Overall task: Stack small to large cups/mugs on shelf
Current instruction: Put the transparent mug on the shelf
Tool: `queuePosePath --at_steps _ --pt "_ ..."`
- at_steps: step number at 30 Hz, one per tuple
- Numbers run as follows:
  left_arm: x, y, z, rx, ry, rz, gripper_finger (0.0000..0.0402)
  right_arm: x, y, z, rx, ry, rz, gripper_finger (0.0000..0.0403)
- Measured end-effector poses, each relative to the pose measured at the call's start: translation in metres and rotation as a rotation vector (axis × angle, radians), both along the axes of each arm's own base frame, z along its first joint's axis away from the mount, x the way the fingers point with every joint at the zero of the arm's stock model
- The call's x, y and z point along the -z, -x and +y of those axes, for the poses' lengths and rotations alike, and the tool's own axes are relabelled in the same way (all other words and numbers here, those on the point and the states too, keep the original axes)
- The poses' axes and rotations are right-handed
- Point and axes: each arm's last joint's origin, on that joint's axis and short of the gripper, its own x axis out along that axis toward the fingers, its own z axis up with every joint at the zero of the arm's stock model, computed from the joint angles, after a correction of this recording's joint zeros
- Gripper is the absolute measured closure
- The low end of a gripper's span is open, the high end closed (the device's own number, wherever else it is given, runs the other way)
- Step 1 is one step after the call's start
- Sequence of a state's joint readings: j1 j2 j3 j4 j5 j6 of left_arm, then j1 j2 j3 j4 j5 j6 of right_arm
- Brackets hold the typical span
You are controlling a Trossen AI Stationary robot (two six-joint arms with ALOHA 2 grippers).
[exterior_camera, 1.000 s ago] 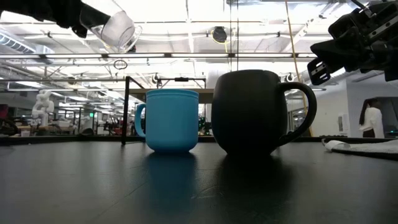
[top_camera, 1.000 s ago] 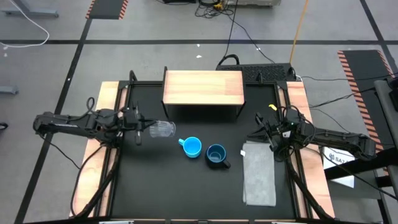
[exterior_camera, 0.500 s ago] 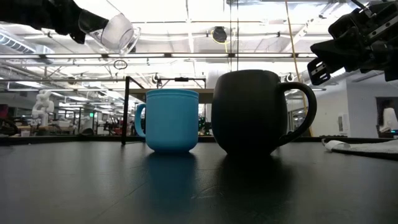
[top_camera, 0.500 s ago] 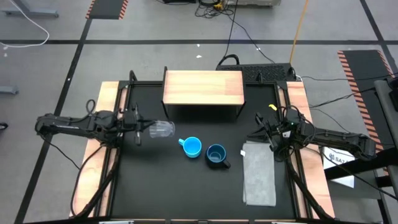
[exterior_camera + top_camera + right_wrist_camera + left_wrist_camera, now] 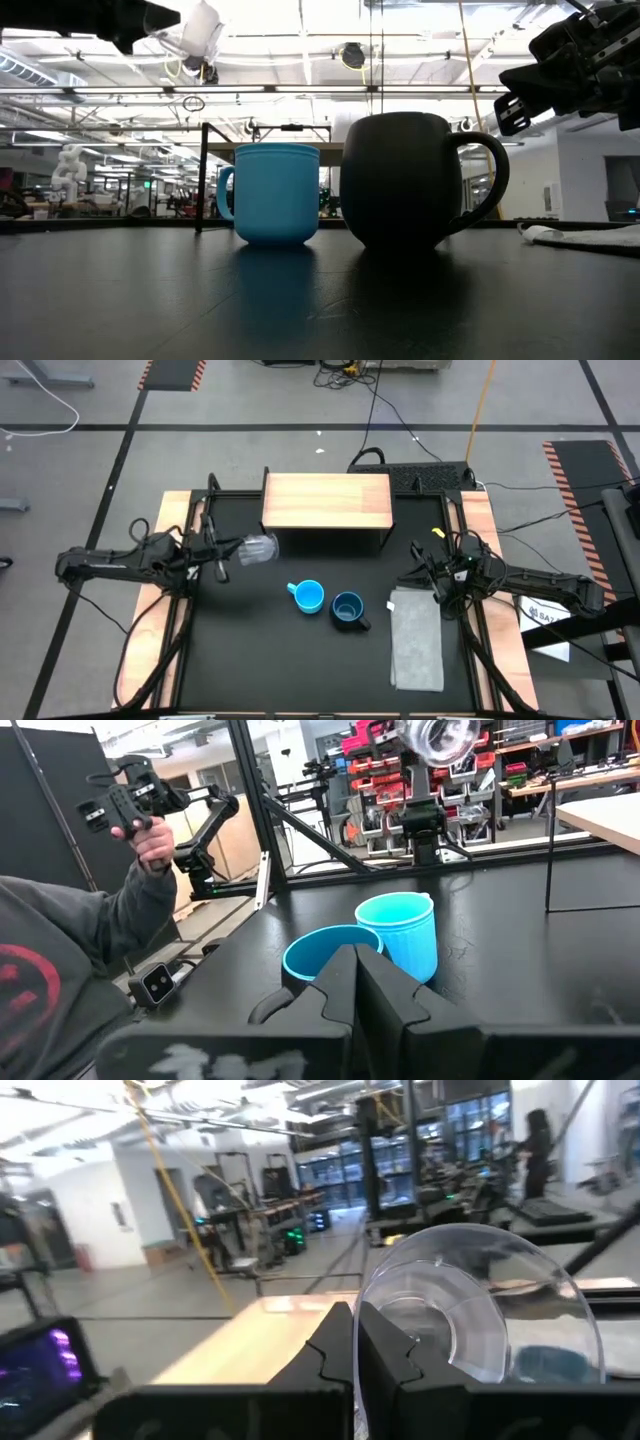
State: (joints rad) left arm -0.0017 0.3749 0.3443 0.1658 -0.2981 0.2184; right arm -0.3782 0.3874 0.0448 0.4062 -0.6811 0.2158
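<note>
1. We work at a black table (image 5: 250, 660) with wooden side strips, in a wide, brightly lit workshop; in the right wrist view a person in a grey sleeve (image 5: 60, 970) holds a controller beside the table.
2. Nearest us a grey folded cloth (image 5: 416, 643) lies at our right.
3. Mid-table stand the light-blue mug (image 5: 309, 596) and, just beside it on the right, the dark navy mug (image 5: 347, 610), both upright.
4. Our right gripper (image 5: 424, 578) waits above the cloth's far end, fingers together, holding nothing.
5. Our left gripper (image 5: 232, 551) is clamped on the clear plastic cup (image 5: 259, 548), held in the air and tipped on its side, just left of the shelf's front corner.
6. Farthest stands the shelf (image 5: 326, 501), its wooden top bare.
</note>
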Motion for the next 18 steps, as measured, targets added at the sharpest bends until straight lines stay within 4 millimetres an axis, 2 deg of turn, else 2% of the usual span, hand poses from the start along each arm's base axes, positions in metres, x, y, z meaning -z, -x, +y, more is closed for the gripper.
queuePosePath --at_steps 7,18 --pt "-0.005 -0.009 0.011 -0.052 -0.035 -0.051 0.0401 0.0 0.0 0.0 0.0 -0.002 0.0 0.0403" --pt "-0.007 -0.029 0.04 -0.111 -0.092 -0.108 0.0401 0.0 0.0 0.0 0.0 -0.003 0.0 0.0403"
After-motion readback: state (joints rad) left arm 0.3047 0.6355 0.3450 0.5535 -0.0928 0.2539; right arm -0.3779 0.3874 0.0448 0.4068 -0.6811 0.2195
